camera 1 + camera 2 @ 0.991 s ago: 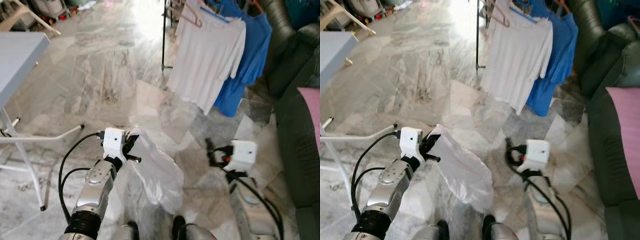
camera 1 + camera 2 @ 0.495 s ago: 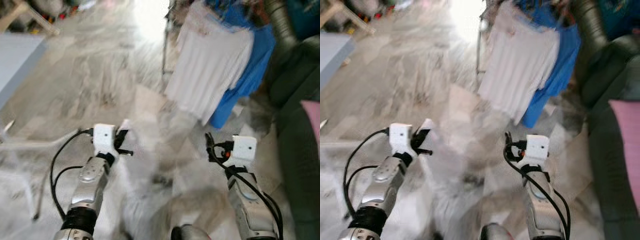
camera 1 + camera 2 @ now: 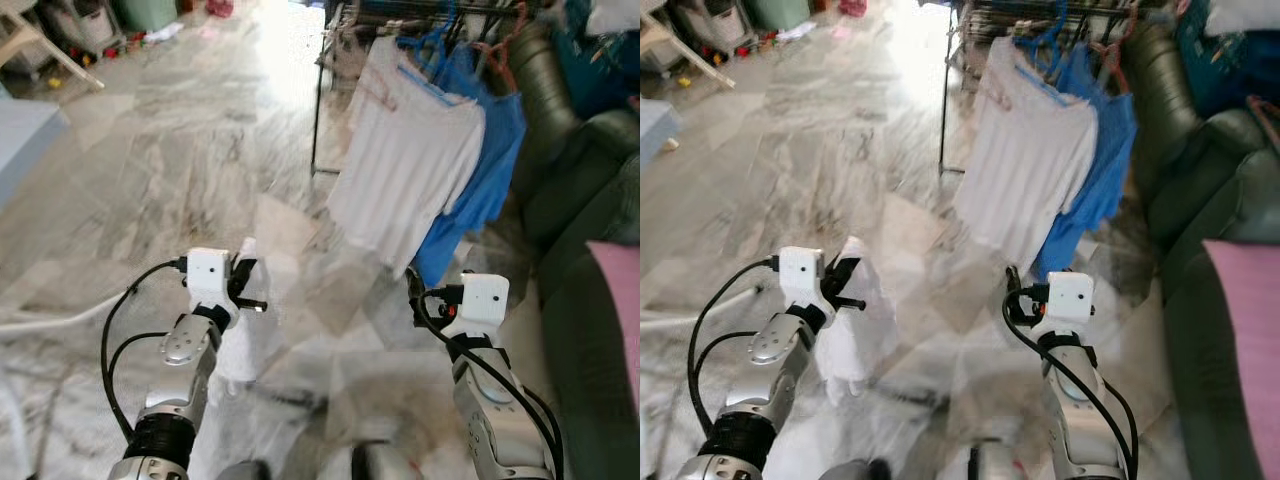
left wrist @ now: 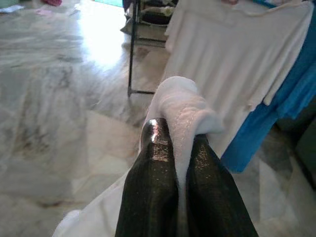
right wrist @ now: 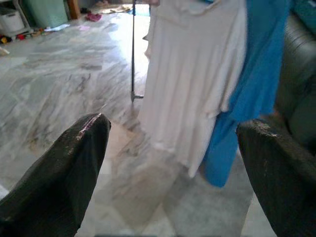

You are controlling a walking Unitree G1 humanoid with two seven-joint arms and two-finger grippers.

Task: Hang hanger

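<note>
We carry a white garment (image 3: 235, 345) pinched in our left gripper (image 4: 175, 148) toward the clothes rack (image 3: 330, 60), right gripper (image 5: 173, 143) spread empty, and must next close in.

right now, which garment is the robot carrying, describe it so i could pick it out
Start at the clothes rack by the dark green sofa, where a white t-shirt and a blue t-shirt hang on hangers. Come back across the marble floor to the left pincer. The white garment pinched in it dangles over the floor, away from the rack.
</note>
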